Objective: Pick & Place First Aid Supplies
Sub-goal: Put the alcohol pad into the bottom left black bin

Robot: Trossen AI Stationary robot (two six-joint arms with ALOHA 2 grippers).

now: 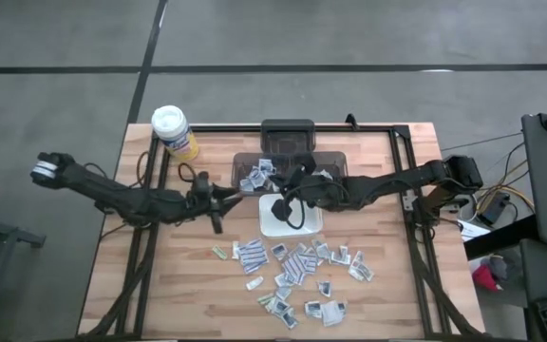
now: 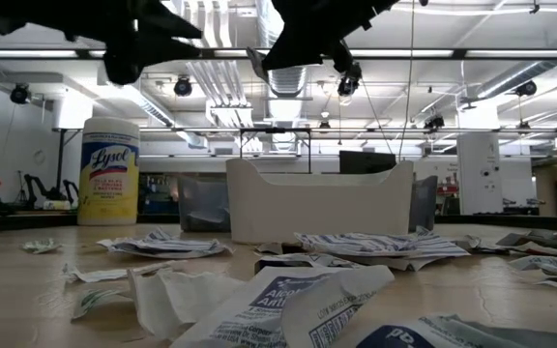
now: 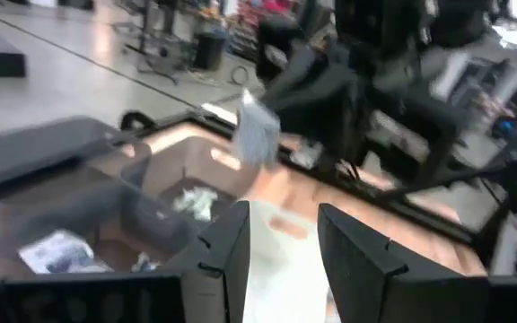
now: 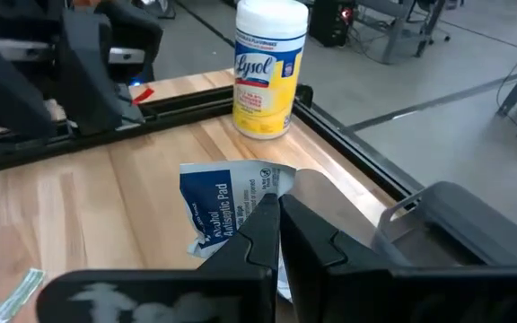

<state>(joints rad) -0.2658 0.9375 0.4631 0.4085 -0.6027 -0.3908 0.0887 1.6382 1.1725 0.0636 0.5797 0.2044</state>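
Many small white and blue packets (image 1: pixel 292 271) lie scattered on the near half of the wooden table, and more lie in a clear bin (image 1: pixel 288 163) at the far middle. A white tray (image 1: pixel 291 220) stands between them. My right gripper (image 4: pixel 277 224), reaching in from the right above the tray (image 1: pixel 290 187), is shut on one blue and white packet (image 4: pixel 227 205). My left gripper (image 3: pixel 281 256) hovers to the tray's left (image 1: pixel 221 204), open with nothing between its fingers, pointing level at the tray and the held packet (image 3: pixel 257 133). My right gripper pinches the packet's near edge (image 4: pixel 260 208) between its two fingers. The fingers come from the table's right side, slanting a little downward. The crumpled packet sticks out ahead of the fingertips, lifted clear of the table.
A yellow canister (image 1: pixel 174 131) with a white lid stands at the table's far left corner. A black frame rail (image 1: pixel 283 128) runs along the far edge and down both sides. Bare wood lies at the table's left, between the canister and the scattered packets.
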